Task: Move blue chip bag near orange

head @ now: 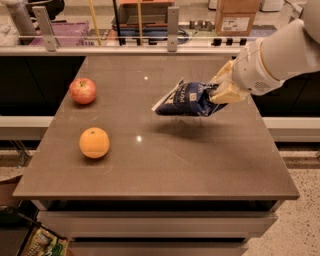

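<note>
Brown table [200, 165]: blue chip bag [185, 101] is held above it, centre-right, clamped in the gripper [217, 94]. Orange [94, 142] is seen lower left, well apart. Cardboard box [239, 15] upper right, contents hidden.

One bag [187, 100] in pincer [218, 93], one orange [94, 142], one apple [83, 90]

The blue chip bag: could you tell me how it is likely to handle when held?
Likely light: pinched at one end by the tool, the blue chip bag juts sideways above the table without drooping. Its crinkled glossy film may crush or slip.
</note>
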### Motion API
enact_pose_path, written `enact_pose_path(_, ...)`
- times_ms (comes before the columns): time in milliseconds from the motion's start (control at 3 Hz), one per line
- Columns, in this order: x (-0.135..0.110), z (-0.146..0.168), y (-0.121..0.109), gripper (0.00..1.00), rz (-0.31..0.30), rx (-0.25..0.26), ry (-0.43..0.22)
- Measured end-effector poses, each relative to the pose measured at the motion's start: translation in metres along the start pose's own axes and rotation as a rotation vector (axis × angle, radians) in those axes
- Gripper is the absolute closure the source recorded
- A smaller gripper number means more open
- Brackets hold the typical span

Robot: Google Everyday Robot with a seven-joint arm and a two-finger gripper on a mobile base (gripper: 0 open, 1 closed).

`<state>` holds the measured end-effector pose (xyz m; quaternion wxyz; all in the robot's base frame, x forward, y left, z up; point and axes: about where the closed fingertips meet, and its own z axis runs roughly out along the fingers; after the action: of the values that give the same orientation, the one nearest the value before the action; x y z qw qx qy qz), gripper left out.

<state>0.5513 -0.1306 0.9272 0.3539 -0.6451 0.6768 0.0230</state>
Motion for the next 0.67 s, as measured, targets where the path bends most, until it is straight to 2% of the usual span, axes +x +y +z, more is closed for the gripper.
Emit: enact_pose_path(667, 0.015, 0.006, 0.046, 1.00, -0.102, -0.026, -0.154)
